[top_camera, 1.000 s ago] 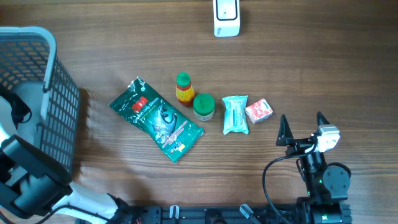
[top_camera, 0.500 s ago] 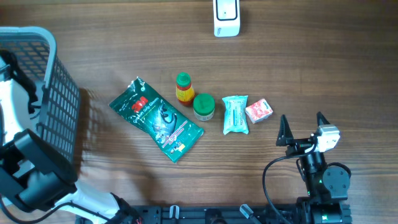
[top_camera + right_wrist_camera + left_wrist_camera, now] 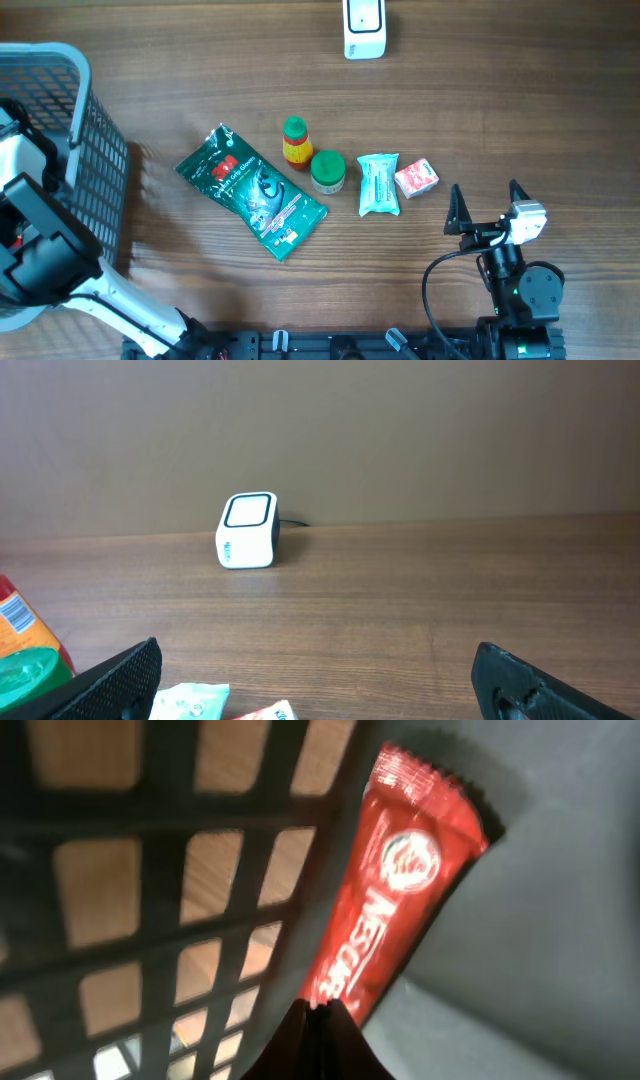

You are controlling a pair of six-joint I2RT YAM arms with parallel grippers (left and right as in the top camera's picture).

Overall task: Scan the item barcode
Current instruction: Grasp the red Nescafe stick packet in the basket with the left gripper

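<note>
My left fingers [image 3: 316, 1022] are shut and empty above the near end of the red Nescafé sachet [image 3: 400, 900], inside the basket [image 3: 160, 930] by its mesh wall. My right fingers [image 3: 315, 660] stand wide apart, empty, above the table [image 3: 450, 590], with the scanner [image 3: 247, 530] well ahead.

Mock shop checkout: barcode scanner [image 3: 363, 30], mesh basket [image 3: 95, 170] and packaged groceries [image 3: 252, 192] on wood table [image 3: 500, 100].

Scanner [image 3: 363, 28] in overhead, right-wrist views

Red sachet [image 3: 400, 900] and white scanner [image 3: 363, 28]
Sachet is sealed and tilted inside the basket [image 3: 100, 170], beside its mesh wall; scanner stands well apart.
</note>
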